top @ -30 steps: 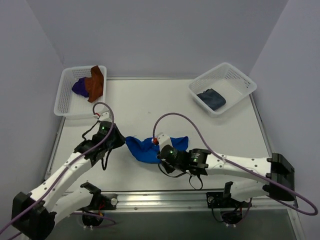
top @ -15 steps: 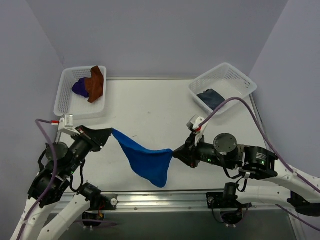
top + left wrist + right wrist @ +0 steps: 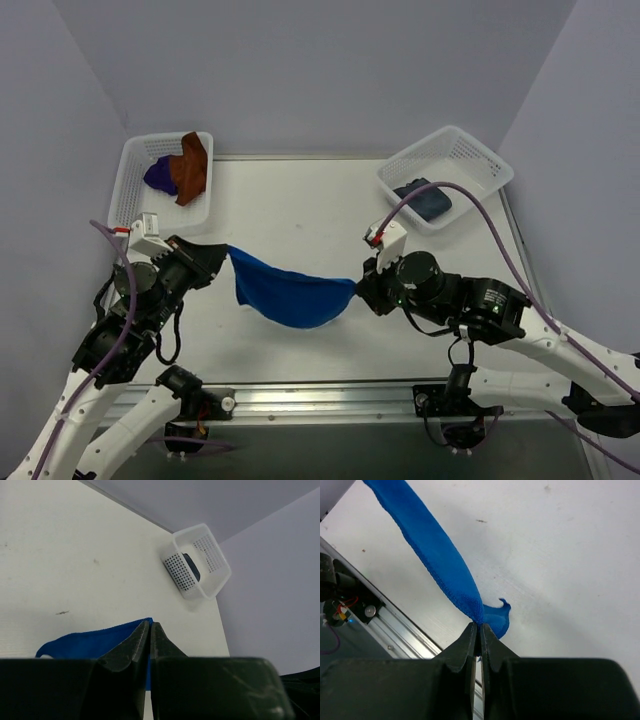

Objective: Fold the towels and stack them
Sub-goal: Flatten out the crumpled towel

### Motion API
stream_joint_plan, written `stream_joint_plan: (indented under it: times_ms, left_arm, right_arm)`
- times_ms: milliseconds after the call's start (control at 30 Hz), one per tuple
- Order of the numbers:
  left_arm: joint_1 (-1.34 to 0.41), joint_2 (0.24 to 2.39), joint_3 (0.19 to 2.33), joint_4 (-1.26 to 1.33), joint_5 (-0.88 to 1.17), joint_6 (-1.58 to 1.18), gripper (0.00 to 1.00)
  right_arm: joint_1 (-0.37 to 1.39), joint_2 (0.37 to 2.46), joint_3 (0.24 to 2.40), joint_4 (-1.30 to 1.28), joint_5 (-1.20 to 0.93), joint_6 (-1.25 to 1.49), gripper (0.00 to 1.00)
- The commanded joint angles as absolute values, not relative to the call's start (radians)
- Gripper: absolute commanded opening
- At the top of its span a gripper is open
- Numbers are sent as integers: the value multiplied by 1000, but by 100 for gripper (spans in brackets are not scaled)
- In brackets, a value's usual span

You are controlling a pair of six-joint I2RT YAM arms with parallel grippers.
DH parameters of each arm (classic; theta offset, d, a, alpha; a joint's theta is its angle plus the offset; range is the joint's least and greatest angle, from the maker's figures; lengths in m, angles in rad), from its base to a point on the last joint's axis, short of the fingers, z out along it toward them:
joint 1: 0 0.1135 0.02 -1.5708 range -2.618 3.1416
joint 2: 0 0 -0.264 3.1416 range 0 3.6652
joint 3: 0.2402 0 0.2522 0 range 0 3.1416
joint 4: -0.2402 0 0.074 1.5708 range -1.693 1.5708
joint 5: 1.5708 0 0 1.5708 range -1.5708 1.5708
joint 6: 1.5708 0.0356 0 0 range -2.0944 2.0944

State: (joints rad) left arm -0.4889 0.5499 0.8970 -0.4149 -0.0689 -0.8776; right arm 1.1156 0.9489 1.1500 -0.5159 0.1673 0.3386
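**Blue towel slung between both pincers, mid-tabletop**

Far left: we note a white basket [image 3: 125, 195] on the tabletop [image 3: 300, 200]. It holds a purple towel [image 3: 159, 175] and a rust-brown towel [image 3: 189, 168], the latter draped partly over the basket's back rim.

Left of centre: the left pincer [image 3: 226, 258] is clamped on one corner of the blue towel [image 3: 290, 297]. In the left wrist view its fingers meet at the tips [image 3: 150, 627], with blue cloth [image 3: 95, 642] pinched between them and spreading off to the left.

Centre: the blue towel hangs from pincer to pincer in a shallow sag, deepest toward the near side. We cannot tell whether its lowest fold touches the tabletop.

Right of centre: the right pincer [image 3: 358, 288] grips the opposite end. The right wrist view shows the fingers pressed together [image 3: 480, 627] on a bunched edge. The cloth [image 3: 435, 550] runs away in a narrow band, and a small tail pokes out beside the fingertips, above the white tabletop [image 3: 560, 555].

Far right: a second white basket [image 3: 470, 150] sits at an angle with a folded dark blue towel [image 3: 423, 198] inside. The left wrist view also shows this basket [image 3: 180, 572] and its dark contents [image 3: 191, 567].
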Motion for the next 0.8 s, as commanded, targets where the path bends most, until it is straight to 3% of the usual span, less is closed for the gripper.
stream_joint_plan:
  times_ms: [0, 167, 500, 567, 767]
  left_arm:
    - [-491, 532, 927, -368, -81, -879, 2]
    - [-491, 468, 919, -367, 0, -868, 2]
    - [-489, 299, 833, -377, 112, -974, 2]
    - [-489, 304, 831, -387, 107, -973, 2]
    - [-489, 446, 773, -383, -44, -979, 2]
  right_arm:
    - [1060, 943, 1223, -526, 109, 295, 0]
    - [1061, 902, 1252, -525, -56, 279, 0]
    - [1063, 853, 1249, -552, -173, 284, 0]
    - [1063, 861, 1240, -552, -140, 287, 0]
    - [1029, 1010, 1206, -598, 328, 377, 0]
